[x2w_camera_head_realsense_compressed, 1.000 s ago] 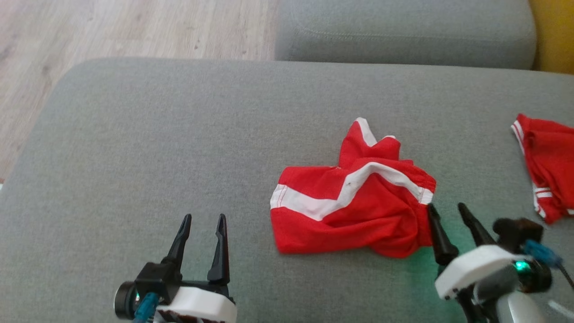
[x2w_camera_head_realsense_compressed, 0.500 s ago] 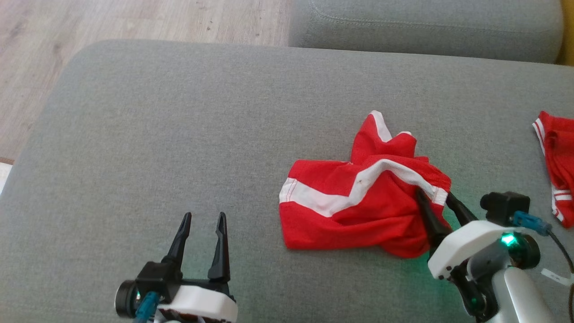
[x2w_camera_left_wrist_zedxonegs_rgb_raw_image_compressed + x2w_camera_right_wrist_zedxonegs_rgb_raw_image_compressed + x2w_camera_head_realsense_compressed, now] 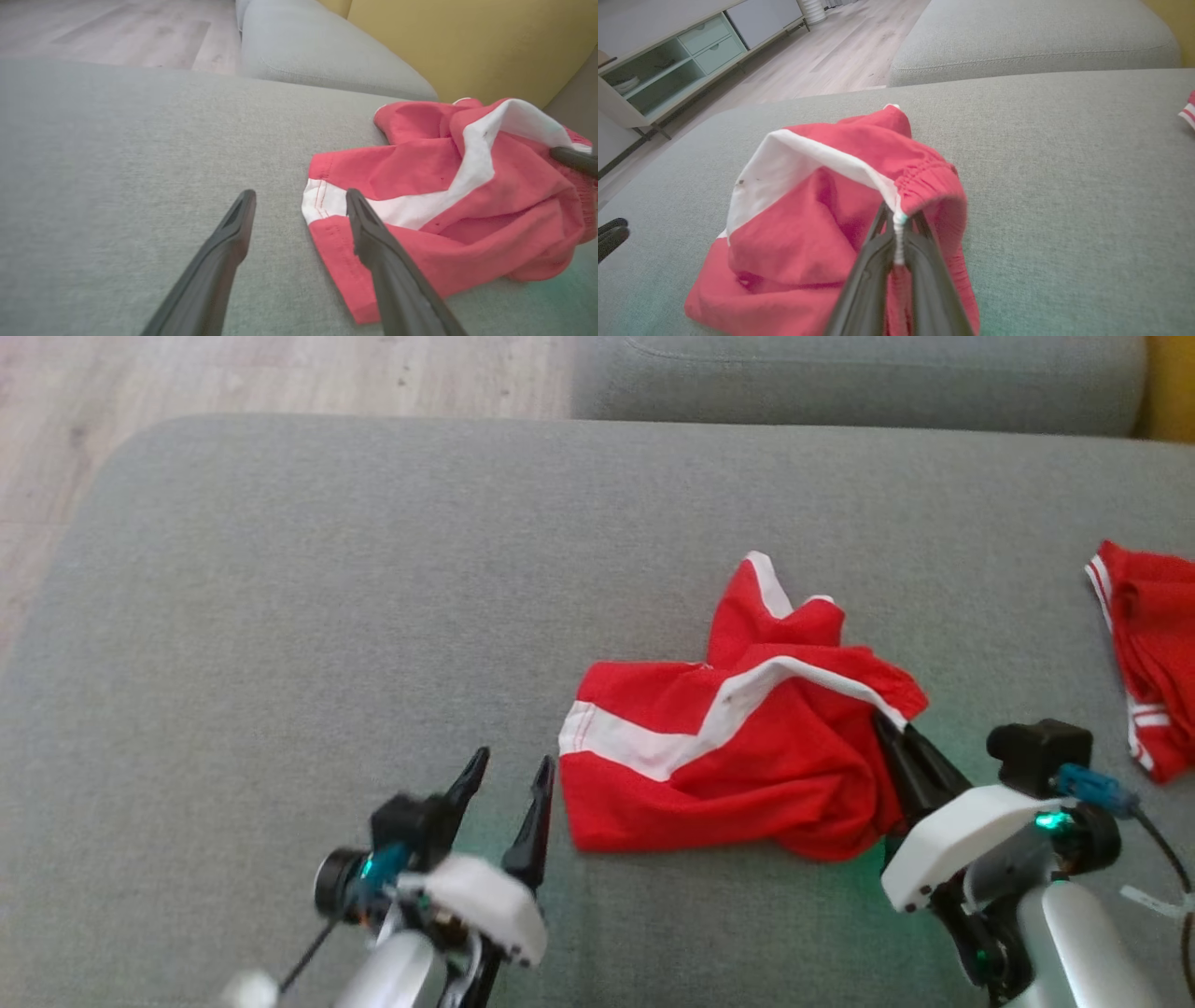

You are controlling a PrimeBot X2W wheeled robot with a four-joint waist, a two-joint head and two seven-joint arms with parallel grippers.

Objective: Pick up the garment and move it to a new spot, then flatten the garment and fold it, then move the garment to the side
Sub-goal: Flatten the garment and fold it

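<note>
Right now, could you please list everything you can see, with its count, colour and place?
red shorts: one, red with a white band, crumpled on the near cushion, right of centre
second red garment: one, red with white stripes, at that cushion's right edge
near cushion: one, grey, under both garments
far cushion: one, grey, beyond the near one
floor: pale wood, beyond the near cushion, to the left
cabinet: one, pale with drawers, standing on the floor
yellow surface: one, behind the far cushion
left gripper: one, dark fingers, open, just left of the shorts
right gripper: one, dark fingers, shut on the shorts' elastic waistband
</note>
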